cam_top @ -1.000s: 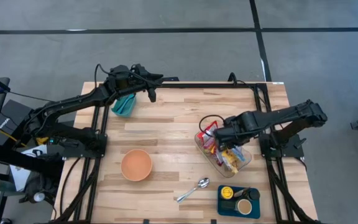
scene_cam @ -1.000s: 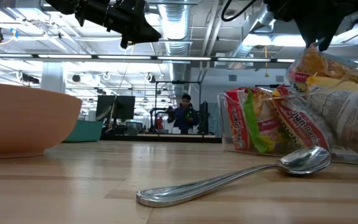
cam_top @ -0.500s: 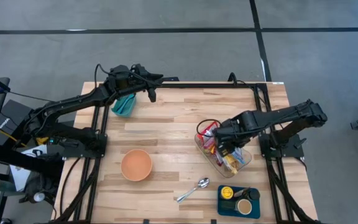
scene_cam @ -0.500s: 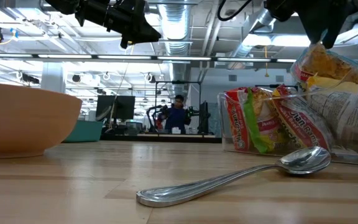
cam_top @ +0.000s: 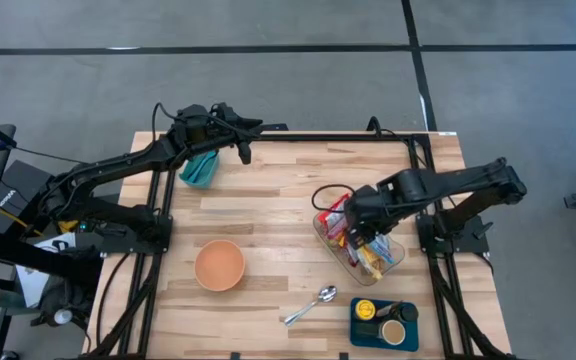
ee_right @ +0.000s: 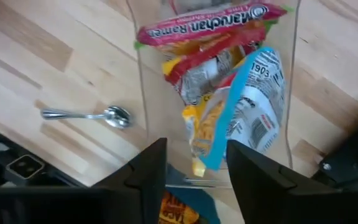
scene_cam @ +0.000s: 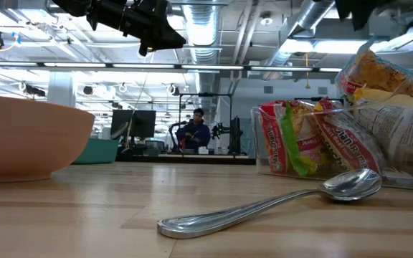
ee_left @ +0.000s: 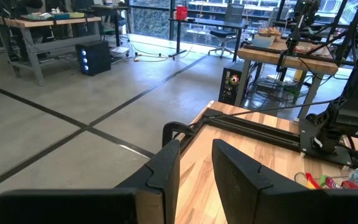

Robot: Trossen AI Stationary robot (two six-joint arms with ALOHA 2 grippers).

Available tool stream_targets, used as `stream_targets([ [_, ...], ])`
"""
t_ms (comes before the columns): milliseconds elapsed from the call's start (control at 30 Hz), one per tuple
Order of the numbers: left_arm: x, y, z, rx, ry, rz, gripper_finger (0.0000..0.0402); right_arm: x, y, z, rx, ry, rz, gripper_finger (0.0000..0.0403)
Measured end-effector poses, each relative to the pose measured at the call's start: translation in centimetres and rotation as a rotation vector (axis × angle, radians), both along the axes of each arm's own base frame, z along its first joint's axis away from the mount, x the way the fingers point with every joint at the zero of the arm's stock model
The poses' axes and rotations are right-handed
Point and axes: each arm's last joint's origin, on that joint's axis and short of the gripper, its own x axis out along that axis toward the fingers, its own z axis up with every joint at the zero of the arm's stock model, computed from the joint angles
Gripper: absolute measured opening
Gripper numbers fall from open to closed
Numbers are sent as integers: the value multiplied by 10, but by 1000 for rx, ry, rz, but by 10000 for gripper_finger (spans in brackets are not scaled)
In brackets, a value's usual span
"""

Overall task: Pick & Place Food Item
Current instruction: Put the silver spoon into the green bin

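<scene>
The right gripper (cam_top: 360,238) hangs above a clear plastic container (cam_top: 392,262) of food packets near the right edge of the wooden counter (cam_top: 268,215). In the right wrist view its jaws stand apart with nothing between them, just over the packets. The container holds a red Maruchan ramen packet (ee_right: 213,20), a blue-and-white packet (ee_right: 257,102) and a yellow snack packet (ee_right: 201,134) (all leaning together, still inside the container).

The left gripper (cam_top: 244,150) is raised over the far-left corner of the counter, beside a teal bowl (cam_top: 200,168); its jaws sit narrowly apart and hold nothing in the left wrist view.

An orange bowl (cam_top: 219,265) stands toward the near-left part of the counter. A metal spoon (cam_top: 311,305) lies near the front edge, between the orange bowl and a dark blue tray (cam_top: 361,335) at the near-right corner. The tray carries a yellow-lidded jar (cam_top: 366,308) and a small cup (cam_top: 394,332).

In the low view a person (scene_cam: 192,130) shows in the room far behind the counter.
</scene>
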Motion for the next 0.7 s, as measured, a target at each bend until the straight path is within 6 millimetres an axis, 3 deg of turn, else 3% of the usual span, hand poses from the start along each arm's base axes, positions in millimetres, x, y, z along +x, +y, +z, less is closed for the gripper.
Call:
stream_targets([
  [167,0,0,0,0,0,0,90,1,-3,15,-75,-78,-12,132],
  [467,0,0,0,0,0,0,90,16,-11,38,-426,-314,90,51],
  [600,0,0,0,0,0,0,90,27,-15,44,-462,-406,187,10],
  [700,0,0,0,0,0,0,90,37,-20,49,-422,-501,292,7],
])
